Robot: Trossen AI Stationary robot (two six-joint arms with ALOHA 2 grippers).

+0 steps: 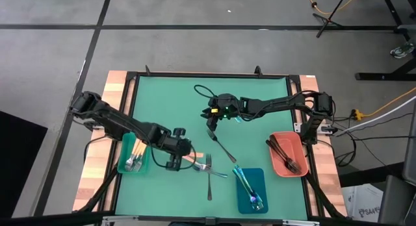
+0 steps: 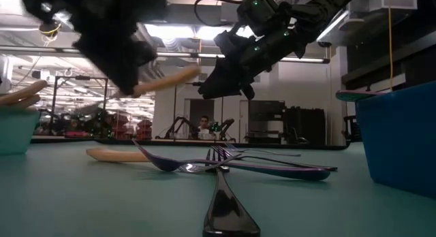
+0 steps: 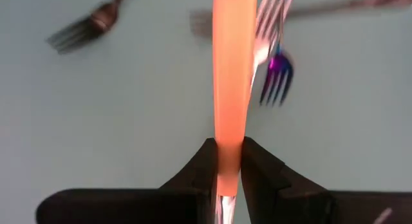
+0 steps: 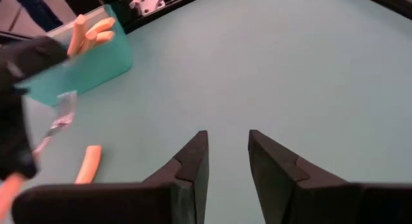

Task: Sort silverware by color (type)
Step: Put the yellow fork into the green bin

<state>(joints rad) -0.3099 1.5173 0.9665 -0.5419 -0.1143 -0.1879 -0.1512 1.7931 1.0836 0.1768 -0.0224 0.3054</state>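
My left gripper (image 3: 226,143) is shut on an orange-handled utensil (image 2: 167,79) and holds it above the green mat, just right of the teal tray (image 1: 134,158). That tray holds more orange-handled pieces. Another orange handle (image 2: 112,154) lies on the mat, beside an iridescent fork (image 1: 211,169) and a fork (image 1: 209,180). A dark fork (image 1: 221,145) lies toward the middle. My right gripper (image 4: 228,140) hangs open over the mat's middle (image 1: 211,115), with nothing between its fingers. My left gripper pinches the utensil's orange handle (image 3: 226,163) between its two fingers, close to where the handle meets the metal (image 3: 225,208). The fingers slant down from above. The handle sticks out past the fingertips, nearly level, lifted clear of the mat.
A blue tray (image 1: 250,189) with iridescent pieces stands at the near middle. A salmon tray (image 1: 286,154) with dark pieces stands at the right. The loose forks lie crossed between the teal and blue trays. Bare mat spreads over the far half.
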